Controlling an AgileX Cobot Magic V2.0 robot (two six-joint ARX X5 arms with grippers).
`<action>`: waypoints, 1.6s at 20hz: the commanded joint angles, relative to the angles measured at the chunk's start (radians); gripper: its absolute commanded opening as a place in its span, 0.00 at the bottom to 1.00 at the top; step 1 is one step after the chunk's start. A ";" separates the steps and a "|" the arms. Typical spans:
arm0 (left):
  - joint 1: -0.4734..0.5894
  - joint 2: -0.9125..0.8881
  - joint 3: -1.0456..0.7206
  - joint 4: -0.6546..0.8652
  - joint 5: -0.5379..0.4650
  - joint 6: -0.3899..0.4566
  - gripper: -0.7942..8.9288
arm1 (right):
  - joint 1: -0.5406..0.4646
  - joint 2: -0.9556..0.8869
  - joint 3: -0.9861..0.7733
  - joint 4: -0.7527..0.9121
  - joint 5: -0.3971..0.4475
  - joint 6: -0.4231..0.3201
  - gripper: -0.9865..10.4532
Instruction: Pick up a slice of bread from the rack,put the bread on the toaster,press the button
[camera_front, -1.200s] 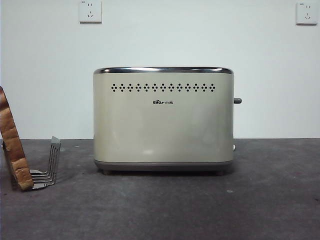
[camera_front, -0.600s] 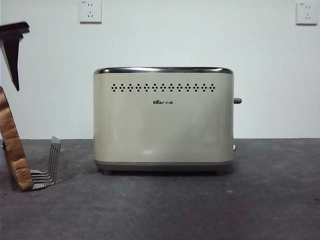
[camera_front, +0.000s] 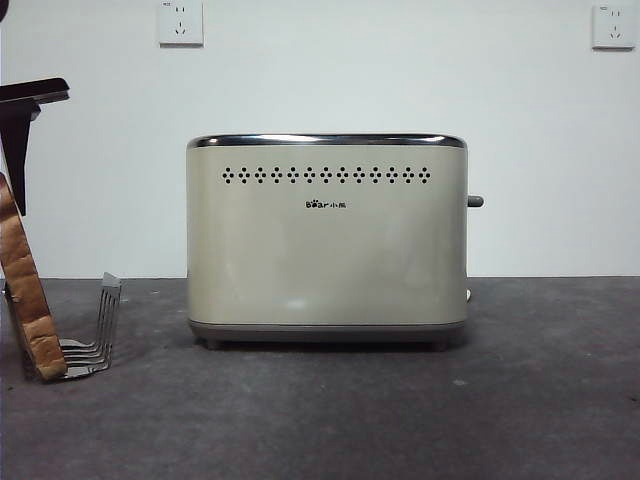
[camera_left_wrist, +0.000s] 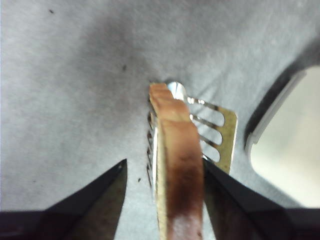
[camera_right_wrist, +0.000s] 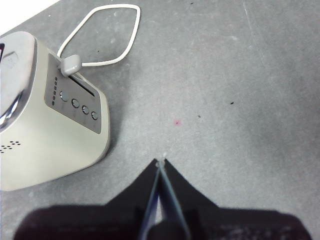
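The slice of bread (camera_front: 25, 290) stands tilted in the wire rack (camera_front: 100, 320) at the far left of the front view. In the left wrist view my left gripper (camera_left_wrist: 164, 161) is open and straddles the bread (camera_left_wrist: 177, 170) above the rack (camera_left_wrist: 220, 135). One jaw is at the crust, the other stands apart. In the front view one of its fingers (camera_front: 15, 150) hangs just above the slice. The cream toaster (camera_front: 327, 240) stands in the middle, with its button (camera_front: 475, 201) on the right end. My right gripper (camera_right_wrist: 161, 162) is shut and empty, beside the toaster (camera_right_wrist: 45, 130) and short of the button (camera_right_wrist: 70, 64).
A white power cord (camera_right_wrist: 100, 35) loops on the table behind the toaster. A grey panel with round controls (camera_right_wrist: 75, 102) faces my right gripper. A pale cream knob (camera_front: 468, 294) sits low on the toaster's end. Two wall sockets (camera_front: 180, 22) are on the back wall.
My left gripper has come into the front view from the top left and lowered over the top of the bread. The bread, rack and toaster have not moved.
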 joint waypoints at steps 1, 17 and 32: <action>-0.003 0.006 0.002 -0.004 0.004 0.019 0.13 | 0.001 0.000 0.005 0.003 0.003 -0.008 0.09; -0.003 0.005 0.263 -0.218 0.059 0.319 0.11 | 0.001 0.000 0.005 -0.027 0.006 -0.008 0.09; -0.119 0.005 0.838 -0.329 0.091 1.221 0.11 | 0.001 0.000 0.005 -0.073 0.006 -0.008 0.09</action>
